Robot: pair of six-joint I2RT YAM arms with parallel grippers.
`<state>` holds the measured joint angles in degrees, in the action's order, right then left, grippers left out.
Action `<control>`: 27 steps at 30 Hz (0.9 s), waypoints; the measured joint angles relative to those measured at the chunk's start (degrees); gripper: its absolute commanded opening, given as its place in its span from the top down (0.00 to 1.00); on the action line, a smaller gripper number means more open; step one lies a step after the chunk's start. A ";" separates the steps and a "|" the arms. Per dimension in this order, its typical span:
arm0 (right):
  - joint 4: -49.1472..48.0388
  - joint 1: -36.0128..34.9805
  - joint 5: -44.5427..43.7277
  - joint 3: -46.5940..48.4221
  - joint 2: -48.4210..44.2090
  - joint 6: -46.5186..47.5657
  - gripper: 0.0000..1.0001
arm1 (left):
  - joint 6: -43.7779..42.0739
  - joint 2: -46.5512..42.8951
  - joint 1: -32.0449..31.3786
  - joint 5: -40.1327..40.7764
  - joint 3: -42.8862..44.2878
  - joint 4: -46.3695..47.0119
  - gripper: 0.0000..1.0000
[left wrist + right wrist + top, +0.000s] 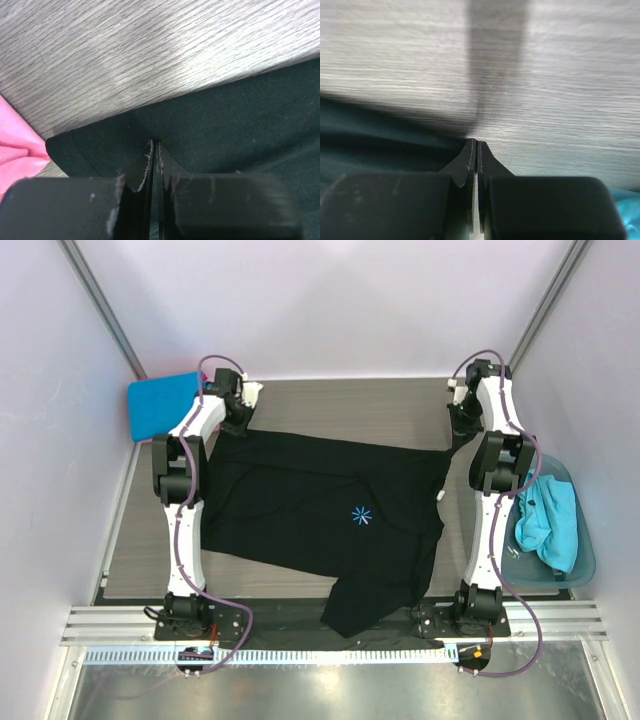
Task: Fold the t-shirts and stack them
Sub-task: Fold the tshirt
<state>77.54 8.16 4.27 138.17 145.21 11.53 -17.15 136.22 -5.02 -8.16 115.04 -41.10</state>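
Note:
A large black t-shirt (pixel 320 510) with a light-blue starburst mark (pixel 361 516) lies spread across the table, its lower part hanging over the near edge. My left gripper (pixel 240 427) is at its far left corner, shut on the black cloth (pixel 225 120); the closed fingertips (pixel 150 150) press into it. My right gripper (pixel 462 430) is at the far right corner, jaws shut at the cloth's edge (pixel 380 135). A folded bright blue t-shirt (pixel 163 404) lies at the far left. A pink t-shirt (pixel 15 150) shows beside the left gripper. A turquoise t-shirt (pixel 550 525) lies in the tub.
A translucent teal plastic tub (pixel 583 570) stands at the right edge beside the right arm. The wood-grain tabletop (pixel 350 405) shows beyond the black shirt. White walls close in the back and sides. A metal rail (pixel 300 625) runs along the near edge.

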 measured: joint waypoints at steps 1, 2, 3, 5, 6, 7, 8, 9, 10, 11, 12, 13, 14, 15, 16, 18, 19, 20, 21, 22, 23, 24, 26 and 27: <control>0.00 0.11 0.35 0.98 -0.07 -0.11 0.86 | 0.00 0.00 -0.02 0.09 0.00 0.02 0.97; -0.17 0.22 0.37 1.46 -0.26 0.02 0.85 | 0.00 0.00 -0.09 0.24 0.00 0.00 0.97; -0.33 0.31 0.33 1.53 -0.52 0.04 0.82 | -0.02 0.00 -0.13 0.42 0.00 0.00 0.97; -0.31 0.68 0.26 1.53 -1.29 0.09 0.80 | -0.02 0.00 -0.22 0.66 0.00 0.00 0.97; -0.33 0.90 0.24 1.53 -1.64 0.09 0.77 | -0.04 0.00 -0.22 0.70 0.00 0.02 0.97; -0.31 1.16 0.24 1.53 -2.01 0.09 0.74 | -0.04 0.00 -0.22 0.72 0.00 0.00 0.97; -0.31 1.44 0.28 1.53 -2.34 0.11 0.68 | -0.04 0.00 -0.22 0.70 0.00 0.00 0.97; -0.31 1.84 0.44 1.53 -2.84 0.15 0.65 | -0.04 0.00 -0.22 0.70 0.00 0.00 0.97; -0.31 2.21 0.83 1.53 -3.23 0.26 0.64 | -0.04 0.00 -0.22 0.70 0.00 0.00 0.97; -0.31 2.54 1.64 1.53 -3.63 0.37 0.64 | -0.02 0.00 -0.22 0.70 0.00 0.00 0.96; -0.31 2.80 2.56 1.53 -3.96 0.44 0.64 | -0.02 0.00 -0.22 0.70 0.00 0.00 0.97; -0.31 3.02 3.89 1.53 -4.28 0.55 0.65 | -0.02 0.00 -0.22 0.70 0.00 0.00 0.96; -0.31 3.26 5.25 1.51 -4.59 0.59 0.67 | -0.04 0.00 -0.22 0.70 0.00 0.00 0.96; -0.31 3.48 6.49 1.46 -4.85 0.61 0.67 | -0.04 0.00 -0.22 0.70 0.00 0.00 0.96; -0.46 3.50 7.69 0.96 -5.42 0.74 0.67 | -0.04 0.00 -0.22 0.70 0.00 0.00 0.97; -0.50 3.26 8.96 -0.31 -6.47 0.87 0.66 | -0.07 0.00 -0.22 0.70 0.00 0.00 0.96; -0.81 2.95 9.60 -1.92 -7.48 0.98 0.66 | -0.07 0.00 -0.22 0.70 0.00 0.00 0.97; -0.74 2.58 10.16 -3.50 -8.48 1.11 0.65 | -0.07 0.00 -0.22 0.70 0.00 0.00 0.97; -0.96 2.12 10.67 -5.57 -9.64 1.22 0.65 | -0.07 -0.02 -0.22 0.70 0.00 0.00 0.97; -0.76 1.53 11.10 -7.76 -10.88 1.38 0.65 | -0.07 -0.02 -0.22 0.70 0.00 0.00 0.97; -0.52 1.03 11.41 -9.20 -11.78 1.46 0.64 | -0.09 -0.02 -0.22 0.70 0.00 0.02 0.97; -0.39 0.37 11.72 -10.75 -12.70 1.51 0.64 | -0.07 -0.02 -0.22 0.70 0.00 0.02 0.97; -0.35 -0.42 12.09 -12.59 -13.88 1.60 0.64 | -0.07 -0.02 -0.22 0.70 0.00 0.02 0.97; -0.46 -0.87 12.35 -13.64 -14.51 1.60 0.64 | -0.07 -0.02 -0.22 0.70 0.00 0.02 0.97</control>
<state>77.08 7.29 16.62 124.53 130.69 13.13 -17.21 136.20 -5.23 -7.46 115.04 -41.08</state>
